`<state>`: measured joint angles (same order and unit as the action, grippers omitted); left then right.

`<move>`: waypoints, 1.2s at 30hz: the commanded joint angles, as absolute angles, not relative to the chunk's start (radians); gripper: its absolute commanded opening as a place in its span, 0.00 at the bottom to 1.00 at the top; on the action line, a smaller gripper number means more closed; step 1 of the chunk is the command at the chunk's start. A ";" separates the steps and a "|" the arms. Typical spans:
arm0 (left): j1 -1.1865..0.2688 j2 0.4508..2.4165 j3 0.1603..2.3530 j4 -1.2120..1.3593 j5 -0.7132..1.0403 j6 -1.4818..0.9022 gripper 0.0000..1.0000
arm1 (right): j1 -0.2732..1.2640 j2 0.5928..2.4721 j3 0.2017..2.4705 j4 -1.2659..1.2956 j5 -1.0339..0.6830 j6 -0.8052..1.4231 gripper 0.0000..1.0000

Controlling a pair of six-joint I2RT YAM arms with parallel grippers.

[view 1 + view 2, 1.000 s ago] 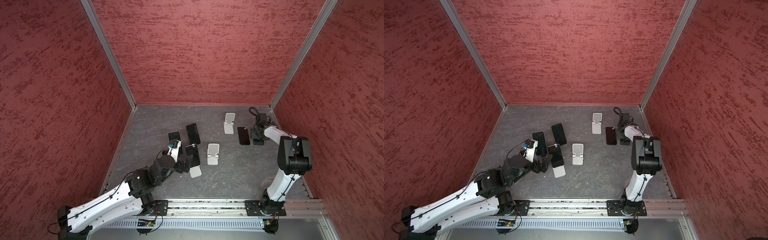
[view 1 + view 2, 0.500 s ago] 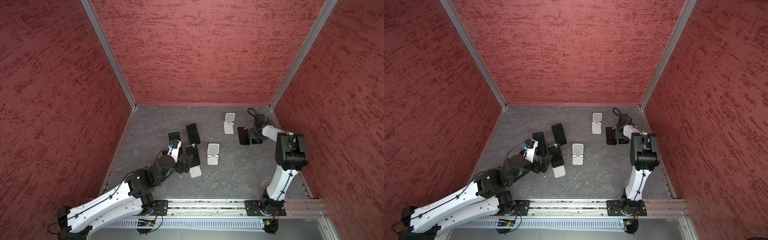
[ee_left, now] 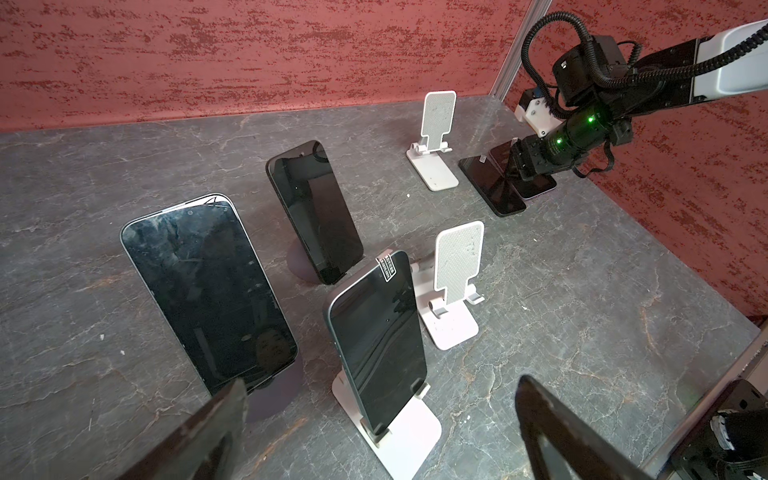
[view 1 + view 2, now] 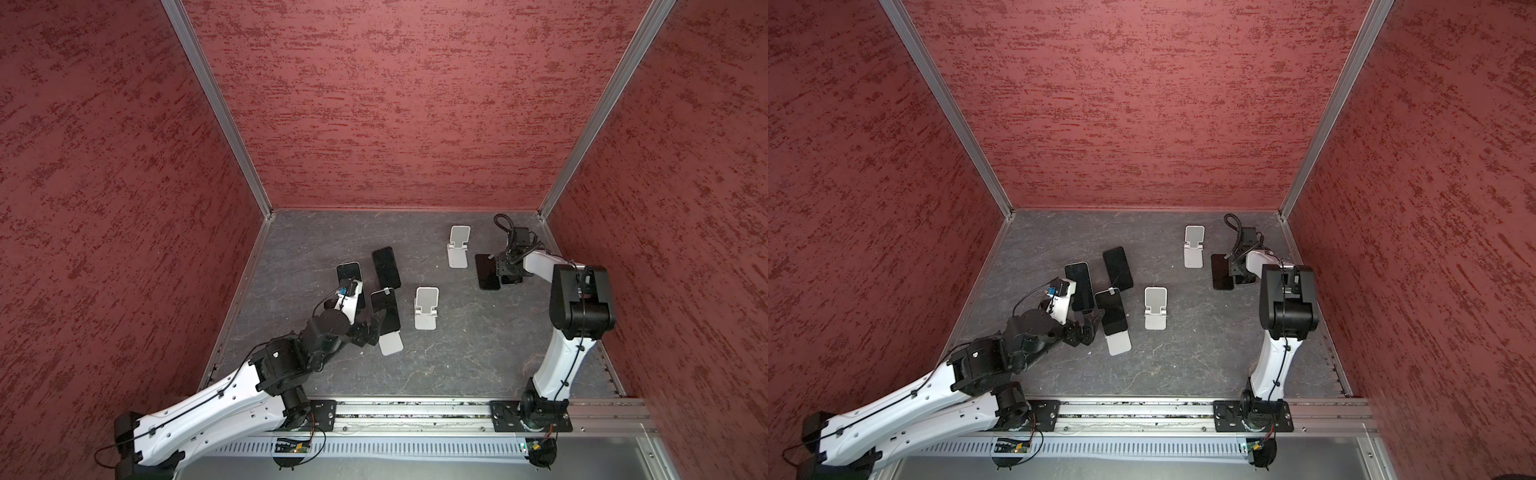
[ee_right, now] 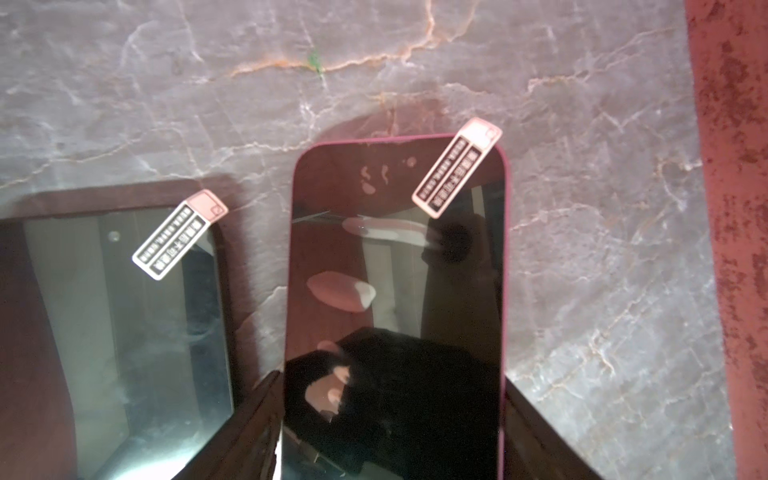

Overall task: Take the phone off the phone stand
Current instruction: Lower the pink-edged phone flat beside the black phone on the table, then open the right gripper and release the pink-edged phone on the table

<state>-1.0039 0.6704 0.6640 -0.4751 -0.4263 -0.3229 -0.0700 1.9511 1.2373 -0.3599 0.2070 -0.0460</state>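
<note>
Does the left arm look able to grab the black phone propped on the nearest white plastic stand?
Probably yes: the open left gripper faces that black phone closely, with nothing between them.

Front phone (image 4: 385, 312): on front stand (image 4: 391, 345).
Back-left phone (image 4: 348, 272), back-right phone (image 4: 386, 268): behind it.
Near stand (image 4: 426, 309): just right of front phone.
Far stand (image 4: 458, 247): further back, right.
Inner phone (image 4: 487, 272), outer phone (image 5: 395, 270): on table (image 4: 457, 374), right of far stand.

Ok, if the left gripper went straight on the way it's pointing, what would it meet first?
Most likely the black-screened phone with the striped sticker, leaning on the white folding stand: it sits dead ahead between the fingers of the open left gripper. Depth is unclear.
</note>
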 commanded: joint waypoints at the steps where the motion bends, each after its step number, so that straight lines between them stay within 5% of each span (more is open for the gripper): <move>1: -0.999 0.678 0.692 -0.478 -0.424 -0.308 0.99 | -0.075 1.991 1.241 -0.357 0.171 -0.078 0.68; 36: -1.000 0.671 0.701 -0.465 -0.387 -0.299 1.00 | -0.085 2.025 1.211 -0.445 0.148 -0.033 0.75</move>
